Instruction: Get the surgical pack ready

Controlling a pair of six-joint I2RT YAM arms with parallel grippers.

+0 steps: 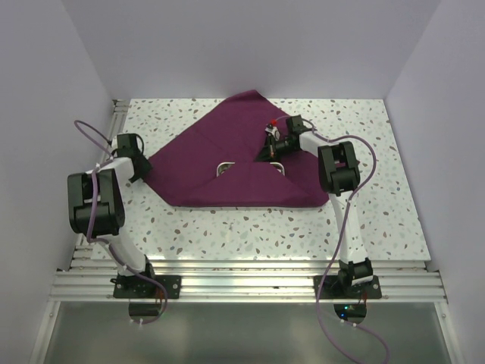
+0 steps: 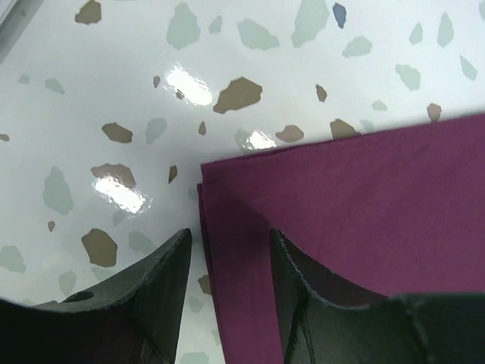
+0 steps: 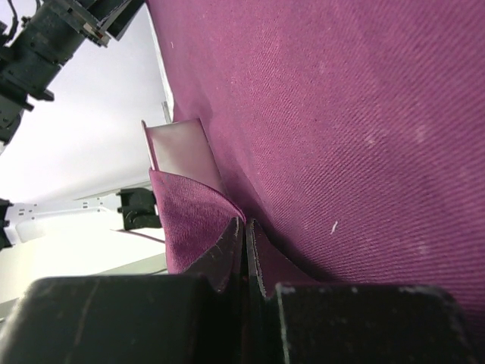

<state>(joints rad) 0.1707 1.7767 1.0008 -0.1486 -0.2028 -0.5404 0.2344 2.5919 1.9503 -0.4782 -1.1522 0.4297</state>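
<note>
The surgical pack's purple-maroon cloth point(image 1: 227, 136) lies spread on the speckled table point(image 1: 303, 227), with its near corner folded in toward the middle. Two bits of the shiny steel tray point(image 1: 224, 168) peek out under the fold. My right gripper point(image 1: 267, 154) is over the cloth's middle and shut on a fold of it point(image 3: 244, 227). A steel tray wall point(image 3: 182, 148) shows just behind that fold. My left gripper point(image 1: 145, 168) is open and low at the cloth's left corner. In the left wrist view point(image 2: 231, 250) it straddles the layered cloth edge point(image 2: 227, 197), one finger over cloth and one over table.
White walls point(image 1: 45, 76) close in the table on the left, back and right. An aluminium rail point(image 1: 242, 284) runs along the near edge by the arm bases. Purple cables point(image 1: 91, 133) loop beside each arm.
</note>
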